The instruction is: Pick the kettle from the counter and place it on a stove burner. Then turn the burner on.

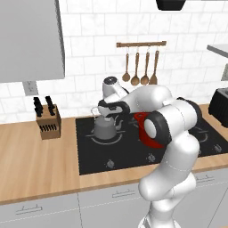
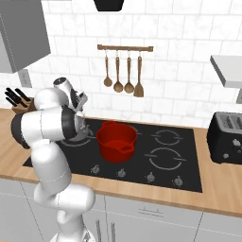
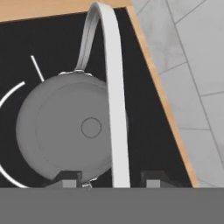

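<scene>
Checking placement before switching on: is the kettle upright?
Upright: the kettle sits level on the cooktop, handle arching over its lid.

No readable text, labels or numbers — none on anything

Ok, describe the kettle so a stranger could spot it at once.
Find the black cooktop set in the wooden counter. The kettle sits on its left rear burner ring, under the end effector. It is squat, dull grey, with a thin arched handle, unlike the red pot beside it.
</scene>
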